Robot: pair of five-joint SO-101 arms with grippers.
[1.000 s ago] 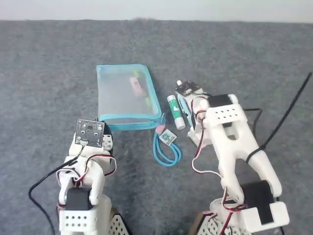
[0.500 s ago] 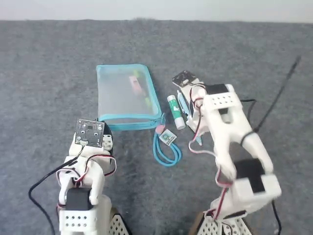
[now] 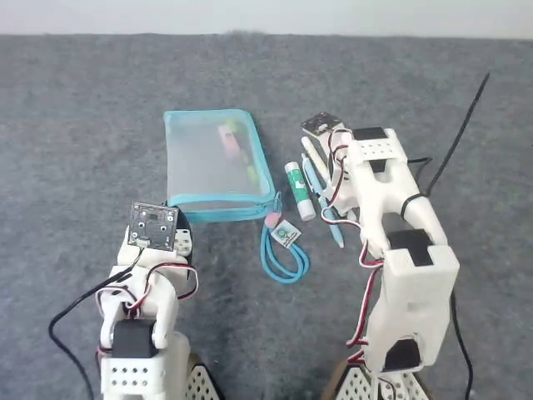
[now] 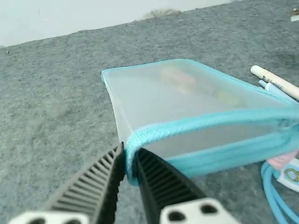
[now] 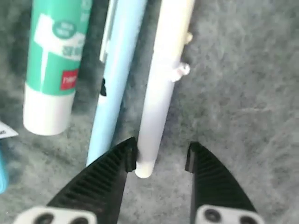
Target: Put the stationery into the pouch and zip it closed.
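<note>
The translucent teal pouch [image 3: 200, 162] slopes up from the grey mat [image 3: 83, 125], between the two arms and a little ahead of them, with a pink thing [image 3: 229, 142] and a yellow-green thing [image 3: 250, 175] dimly visible through its wall. From its zipper end hangs a pink tab [image 3: 272, 220] carrying a teal cord loop [image 3: 279, 260] and a small white tag [image 3: 288, 234] with a printed emblem too small to make out. The left gripper [image 4: 128, 156] is clenched on the pouch's near corner, both jaws pressed against the teal zipper binding. Just beside the pouch, three pieces lie side by side on the mat: a glue stick [image 5: 53, 65], then a light blue pen [image 5: 117, 79], then a white pen [image 5: 163, 79]. The glue stick wears a green and white label with a round emblem and a small red patch of fine print. The right gripper [image 5: 161, 151] is closing, its jaws spread to either side of the white pen's end, one jaw touching or nearly touching the pen.
</note>
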